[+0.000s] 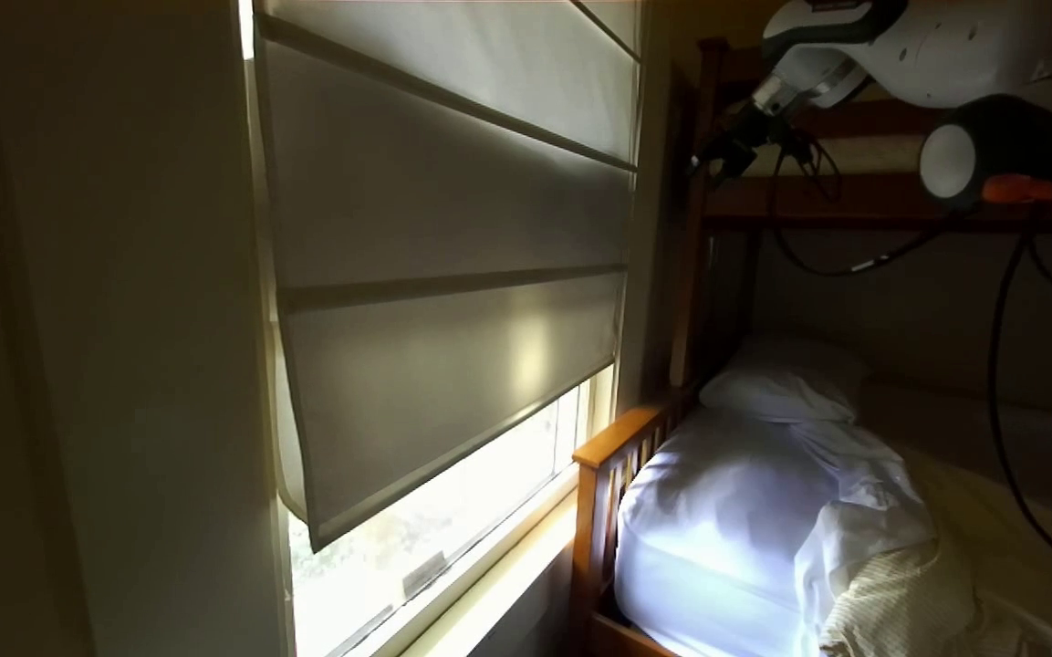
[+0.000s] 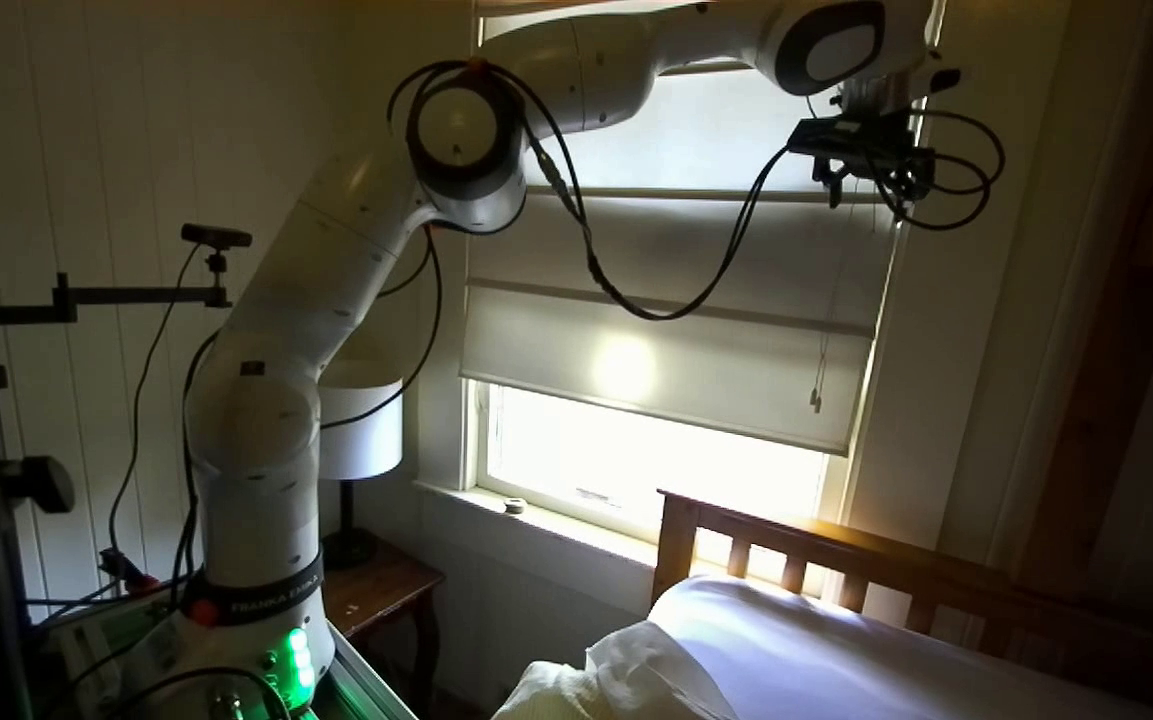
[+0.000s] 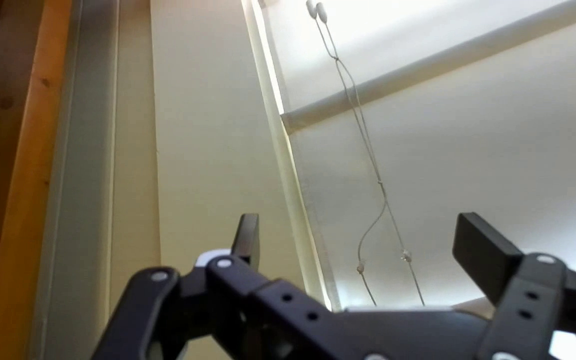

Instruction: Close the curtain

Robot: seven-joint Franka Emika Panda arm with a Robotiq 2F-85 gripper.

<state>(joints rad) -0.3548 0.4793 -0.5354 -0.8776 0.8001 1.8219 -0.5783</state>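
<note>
Dim room (image 2: 66, 160), curtain (image 1: 453, 192) partway down the window (image 2: 636, 450).
We see it hang near the bed (image 1: 588, 511), hem (image 2: 651, 411) facing down above the bright sill (image 1: 498, 584), battens (image 1: 453, 284) running crosswise; whether its long axis is height or width we cannot tell. The jaws are spread.
</note>
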